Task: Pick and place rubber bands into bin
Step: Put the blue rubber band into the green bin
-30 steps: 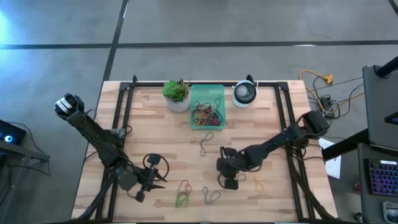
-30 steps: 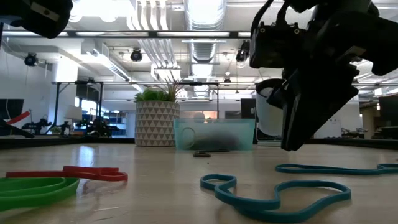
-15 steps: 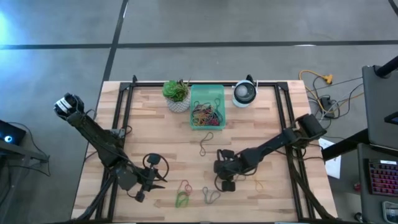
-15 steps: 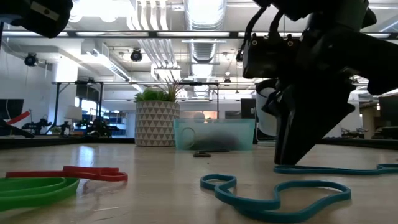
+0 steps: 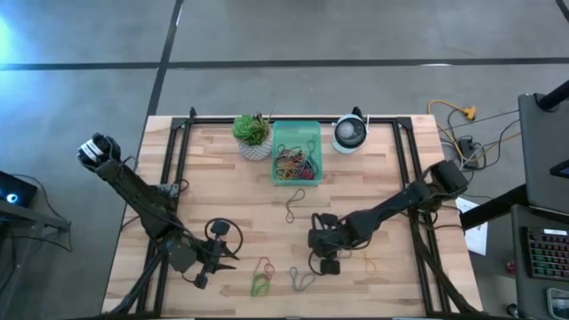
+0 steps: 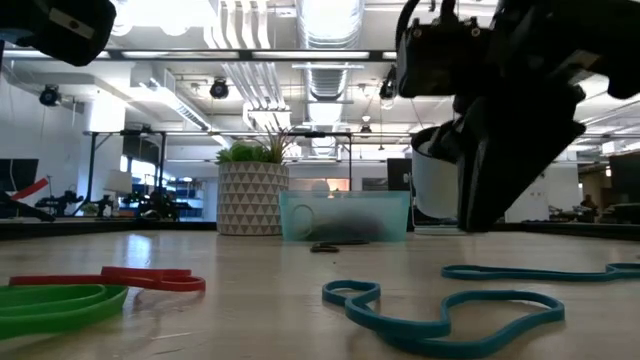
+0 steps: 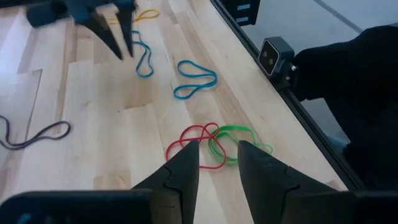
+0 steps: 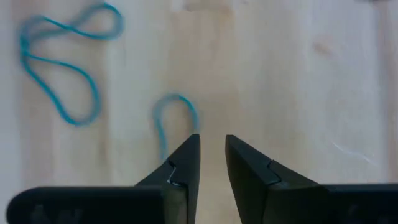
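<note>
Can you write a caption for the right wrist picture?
Right end effector open above a teal rubber band on the wooden table.

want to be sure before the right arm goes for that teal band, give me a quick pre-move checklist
1. Right gripper open and empty: ok, its fingers stand slightly apart with nothing between them.
2. Target in front of it: ok, a teal rubber band lies on the wood just off the fingertips.
3. Gripper down at the band: not ok, in the low view it hangs above the table.
4. Bin free to receive: ok, open on top and already holding bands.
5. Left gripper out of the way: ok, open to the left of the red and green bands near the front left.
6. Second teal band clear of the target: ok, it lies apart.
</note>
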